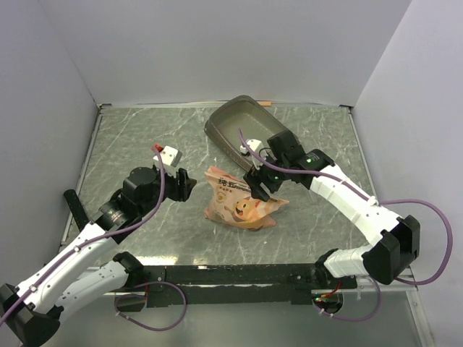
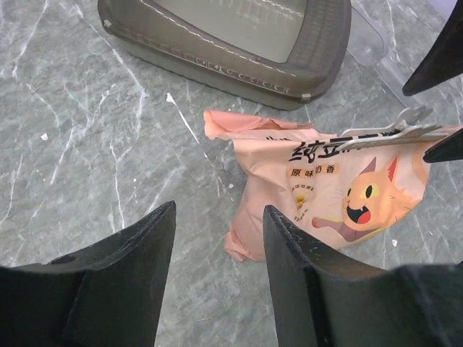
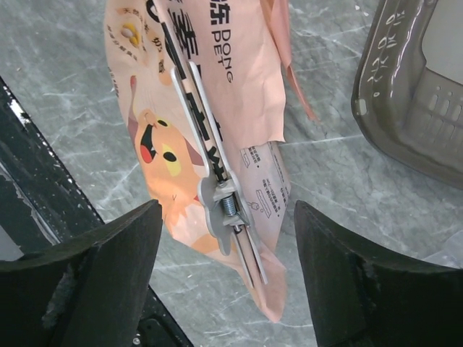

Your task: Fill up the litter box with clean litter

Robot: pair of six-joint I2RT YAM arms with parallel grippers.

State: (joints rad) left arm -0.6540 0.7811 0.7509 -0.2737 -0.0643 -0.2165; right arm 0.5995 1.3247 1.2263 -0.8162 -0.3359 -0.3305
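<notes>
Top external: the litter box (image 1: 242, 124) sits at the far side of the grey marbled worktop (image 1: 130, 144), turned at an angle, and the orange-pink bag (image 1: 235, 206) lies on its side just in front of it, near the middle. The left gripper (image 1: 185, 185) is to the left of the bag, apart from it, with its jaws spread. The right gripper (image 1: 261, 190) is over the bag's right end, also spread. Left wrist: the left gripper (image 2: 219, 217) stands wide with nothing between its fingers, the bag (image 2: 318, 195) lies ahead and to the right with a long metal clip (image 2: 391, 132) across its far end, and the litter box (image 2: 217, 50) is beyond it. Right wrist: the right gripper (image 3: 228, 210) is wide open, its fingers (image 3: 108, 267) on either side of the clip (image 3: 210, 155) that runs along the bag (image 3: 239, 79), clamped on nothing. A corner of the litter box (image 3: 412, 87) shows at upper right, apart from the bag.
</notes>
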